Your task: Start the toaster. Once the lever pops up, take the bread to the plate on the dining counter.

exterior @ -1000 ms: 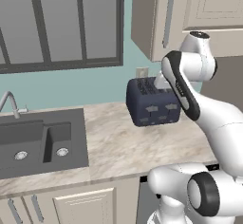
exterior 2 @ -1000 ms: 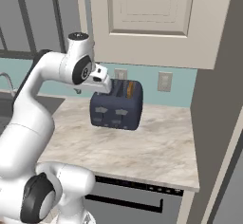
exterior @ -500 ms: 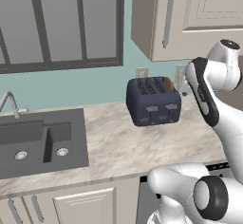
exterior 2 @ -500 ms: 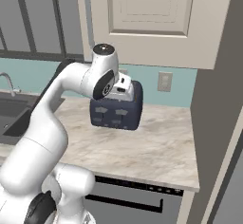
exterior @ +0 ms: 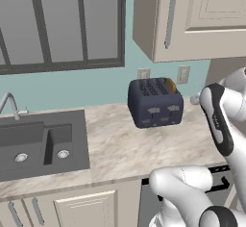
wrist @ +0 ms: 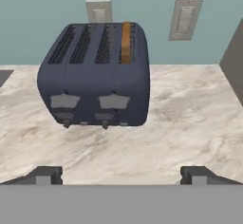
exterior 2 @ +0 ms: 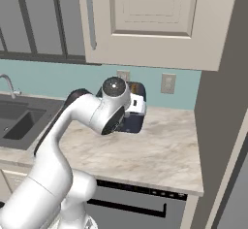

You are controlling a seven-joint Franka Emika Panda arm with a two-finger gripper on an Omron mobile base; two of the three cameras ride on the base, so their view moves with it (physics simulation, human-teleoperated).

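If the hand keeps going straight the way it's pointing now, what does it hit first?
Most likely the toaster: the open hand faces its control side, with bare counter between. It tilts slightly downward, so it might meet the countertop just short of it; depth is unclear.

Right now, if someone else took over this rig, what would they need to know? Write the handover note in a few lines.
Pincer: open, holding nothing, hanging in front of the toaster and apart from it.
Toaster: on the marble worktop against the wall, controls facing the hand.
Bread: one slice standing in the toaster's slot nearest the tall cabinet, its top edge showing above the slot.
Done: arm lined up on the toaster; whether the lever has been pressed cannot be told.
Left: start the toaster if not started, wait for the lever to pop, lift the bread out and carry it to the plate on the dining counter.
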